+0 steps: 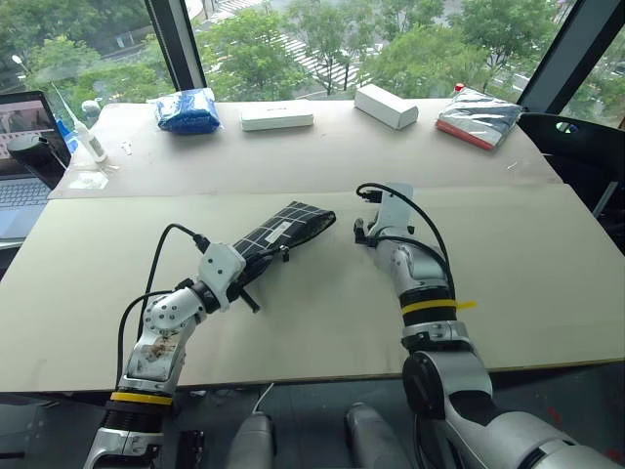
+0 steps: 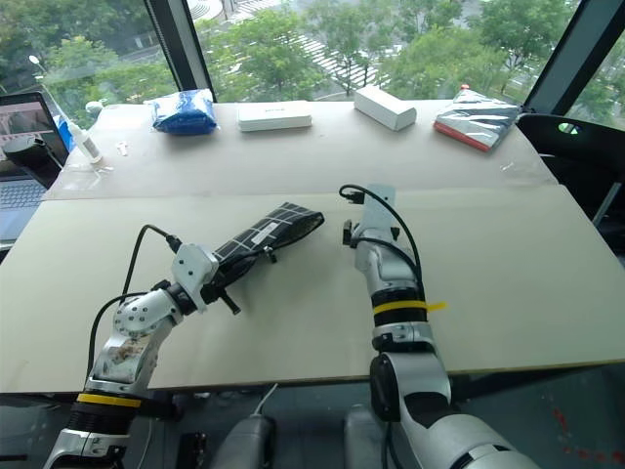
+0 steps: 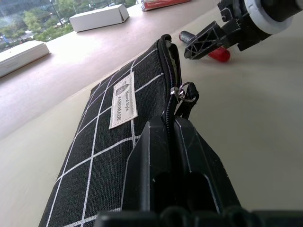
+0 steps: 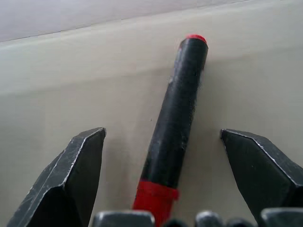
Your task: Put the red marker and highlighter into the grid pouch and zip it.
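From the head views, the grid pouch (image 1: 283, 233) lies slanted on the table (image 1: 547, 283), one end pinched by the left gripper (image 1: 246, 283), whose jaws are together on the fabric at the zipper end. I judge that it is held there so the mouth stays put and open for loading. The right gripper (image 1: 383, 217) sits just beyond the pouch's far end, low over the table. Along the back edge I count two white boxes (image 1: 386, 105), one blue bag (image 1: 187, 110) and one silvery packet (image 1: 479, 117); a laptop (image 1: 24, 147) stands at the left. The highlighter may be hidden behind the right arm; I cannot tell.

In the left wrist view, the black fingers (image 3: 189, 156) are clamped together on the pouch's zipper edge, beside the pull ring (image 3: 184, 92). One white label (image 3: 123, 101) shows on the cloth. The zipper looks parted toward the far end. Past it the right gripper hovers at a red-tipped object on the table, apparently the red marker (image 3: 220, 54).

In the right wrist view, the fingers (image 4: 71, 175) stand wide apart, one on each side of the one red marker, which lies on the table between them, touching neither. The spread looks set for closing across the barrel
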You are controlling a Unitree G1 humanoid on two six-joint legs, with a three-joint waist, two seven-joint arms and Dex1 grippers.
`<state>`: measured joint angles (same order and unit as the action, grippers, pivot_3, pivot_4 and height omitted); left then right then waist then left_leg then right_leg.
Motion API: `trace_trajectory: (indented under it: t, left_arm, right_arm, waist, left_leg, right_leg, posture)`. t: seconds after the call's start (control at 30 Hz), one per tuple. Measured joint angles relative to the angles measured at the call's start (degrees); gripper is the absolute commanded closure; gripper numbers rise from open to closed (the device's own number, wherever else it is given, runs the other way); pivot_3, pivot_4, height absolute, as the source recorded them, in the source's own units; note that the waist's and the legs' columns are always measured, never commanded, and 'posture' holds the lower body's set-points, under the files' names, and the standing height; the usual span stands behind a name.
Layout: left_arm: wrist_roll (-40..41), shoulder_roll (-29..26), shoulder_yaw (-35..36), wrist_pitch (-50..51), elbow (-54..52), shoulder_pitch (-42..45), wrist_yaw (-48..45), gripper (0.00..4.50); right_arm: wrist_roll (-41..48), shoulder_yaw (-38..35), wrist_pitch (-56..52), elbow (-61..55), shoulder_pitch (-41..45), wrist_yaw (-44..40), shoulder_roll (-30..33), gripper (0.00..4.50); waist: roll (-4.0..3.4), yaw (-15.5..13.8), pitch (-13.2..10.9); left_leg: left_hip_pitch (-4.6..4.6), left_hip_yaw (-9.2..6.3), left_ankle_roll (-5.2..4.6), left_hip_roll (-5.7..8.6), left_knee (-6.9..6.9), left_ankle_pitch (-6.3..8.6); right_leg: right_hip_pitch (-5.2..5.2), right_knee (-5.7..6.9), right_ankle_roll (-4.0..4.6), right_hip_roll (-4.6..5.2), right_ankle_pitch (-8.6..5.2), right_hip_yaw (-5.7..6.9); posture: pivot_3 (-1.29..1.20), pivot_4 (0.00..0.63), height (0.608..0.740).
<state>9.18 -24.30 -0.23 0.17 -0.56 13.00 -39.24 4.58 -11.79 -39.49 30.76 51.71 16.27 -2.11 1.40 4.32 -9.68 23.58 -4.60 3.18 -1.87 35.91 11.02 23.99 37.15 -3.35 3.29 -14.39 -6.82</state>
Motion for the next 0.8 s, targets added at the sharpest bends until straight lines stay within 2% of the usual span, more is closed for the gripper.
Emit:
trace_trajectory:
  t: [0.23, 0.33, 0.43, 0.5, 0.63, 0.8]
  left_arm:
    - [0.05, 0.13, 0.14, 1.1, -0.77, -0.19, 1.09, 4.5]
    - [0.08, 0.13, 0.21, 1.28, -1.06, -0.56, 1.45, 4.5]
    - [0.13, 0.13, 0.48, 1.4, -1.6, -1.24, 1.69, 4.5]
    - [0.16, 0.12, 0.58, 1.47, -1.94, -1.44, 1.91, 4.5]
    - [0.25, 0.11, 0.89, 1.53, -2.03, -1.44, 2.02, 4.5]
    - [0.34, 0.11, 0.93, 1.64, -2.02, -1.32, 2.02, 4.5]
  right_arm:
    - [-1.2, 1.23, 4.89, 5.66, 1.63, -0.1, 0.08, 0.2]
    - [-1.2, 1.5, 5.35, 6.13, 1.62, -0.73, 0.48, 0.83]
    - [-1.13, 1.49, 5.42, 6.17, 1.52, -1.15, 1.4, 1.75]
    - [-1.09, 1.4, 5.42, 5.98, 1.35, -1.22, 1.73, 2.58]
    - [-0.95, 0.87, 5.45, 5.39, 0.94, -1.56, 2.19, 3.92]
    - [0.21, 0.05, 3.98, 4.2, 0.69, -4.6, 3.04, 3.94]
  waist:
    - [0.0, 0.6, 0.01]
    - [0.0, 0.9, 0.01]
    - [0.0, 1.1, 0.01]
    - [0.0, 1.17, 0.01]
    - [0.0, 1.26, 0.01]
    - [0.0, 1.27, 0.01]
  left_leg:
    - [-0.04, -0.01, 0.0, 0.0, 0.01, 0.0]
    - [-0.06, -0.01, 0.0, 0.0, 0.0, 0.0]
    - [-0.05, -0.01, 0.0, 0.0, 0.0, 0.0]
    - [-0.05, -0.01, 0.0, 0.0, 0.0, 0.0]
    - [-0.05, -0.01, 0.0, 0.0, 0.0, 0.0]
    - [-0.05, -0.01, 0.0, 0.0, 0.0, 0.0]
  right_leg:
    - [-0.06, 0.0, 0.0, 0.0, 0.0, 0.0]
    - [-0.07, 0.0, 0.0, 0.0, 0.0, 0.0]
    - [-0.07, 0.0, 0.0, 0.0, 0.0, 0.01]
    - [-0.07, 0.0, 0.0, 0.0, 0.0, 0.0]
    - [-0.07, -0.01, 0.0, 0.0, 0.0, 0.0]
    - [-0.07, -0.01, 0.0, 0.0, 0.0, 0.0]
  posture:
    - [0.0, 0.15, 0.74]
    - [0.0, 0.15, 0.74]
    - [0.0, 0.15, 0.74]
    - [0.0, 0.15, 0.74]
    - [0.0, 0.15, 0.74]
    - [0.0, 0.15, 0.74]
